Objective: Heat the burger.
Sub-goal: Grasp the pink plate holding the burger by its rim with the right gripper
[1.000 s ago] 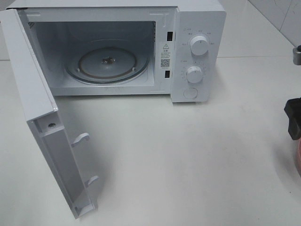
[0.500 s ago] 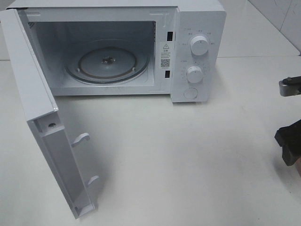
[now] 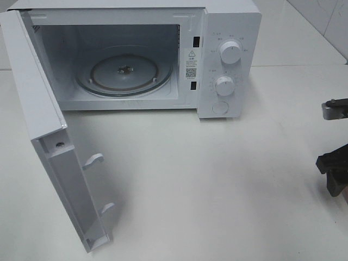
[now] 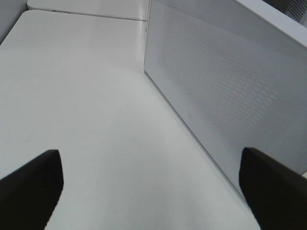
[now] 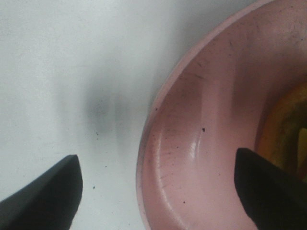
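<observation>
The burger (image 5: 287, 128) shows only as a yellow and brown sliver at the edge of the right wrist view, resting on a round pink plate (image 5: 201, 158). My right gripper (image 5: 156, 158) is open, its fingers spread above the plate's rim, one over the white table and one over the plate's inside. In the exterior high view the right gripper (image 3: 333, 169) sits at the far right edge; the burger is out of that view, and only a sliver of the plate shows. My left gripper (image 4: 149, 158) is open and empty beside the outer face of the microwave door (image 4: 225, 86).
The white microwave (image 3: 228, 32) stands at the back with its door (image 3: 38, 109) swung fully open to the left. Its glass turntable (image 3: 125, 73) holds nothing. Two knobs (image 3: 230, 53) are on its right panel. The white table (image 3: 206, 179) spreads in front.
My right gripper has moved down and slightly left along the right edge of the exterior high view. The pink plate edge seen there before still shows as a sliver.
</observation>
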Tool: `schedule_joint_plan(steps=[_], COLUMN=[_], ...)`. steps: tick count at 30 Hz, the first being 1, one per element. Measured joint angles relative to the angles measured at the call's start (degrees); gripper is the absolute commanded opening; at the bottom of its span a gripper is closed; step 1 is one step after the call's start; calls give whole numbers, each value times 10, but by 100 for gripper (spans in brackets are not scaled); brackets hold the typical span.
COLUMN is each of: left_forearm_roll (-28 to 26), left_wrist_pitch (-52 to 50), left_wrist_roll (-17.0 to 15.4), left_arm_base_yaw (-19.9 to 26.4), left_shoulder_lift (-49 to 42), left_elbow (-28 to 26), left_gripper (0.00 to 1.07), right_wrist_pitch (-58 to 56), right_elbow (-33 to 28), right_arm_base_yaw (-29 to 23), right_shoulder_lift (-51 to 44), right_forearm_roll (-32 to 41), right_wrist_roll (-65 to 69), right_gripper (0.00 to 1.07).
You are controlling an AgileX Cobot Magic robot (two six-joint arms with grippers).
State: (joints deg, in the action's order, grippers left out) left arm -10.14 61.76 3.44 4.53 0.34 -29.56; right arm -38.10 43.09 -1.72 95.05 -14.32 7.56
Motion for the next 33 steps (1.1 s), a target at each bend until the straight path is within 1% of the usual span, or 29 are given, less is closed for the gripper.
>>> schedule_joint_plan(steps=[7,26,33], left_forearm_roll=[0,0,0], left_wrist_pitch=[0,0,0], left_wrist_roll=[0,0,0], left_arm_base_yaw=[0,0,0], left_shoulder_lift=[0,0,0], left_elbow=[0,0,0], left_gripper=[91,91,91], right_wrist_pitch=[19,50,52], right_elbow=[0,0,0], right_arm_base_yaw=[0,0,0], right_shoulder_lift=[38,46,76], right_forearm_roll=[11,26,26], right_wrist_roll=[0,-16,-16], right_gripper=[77,76,76])
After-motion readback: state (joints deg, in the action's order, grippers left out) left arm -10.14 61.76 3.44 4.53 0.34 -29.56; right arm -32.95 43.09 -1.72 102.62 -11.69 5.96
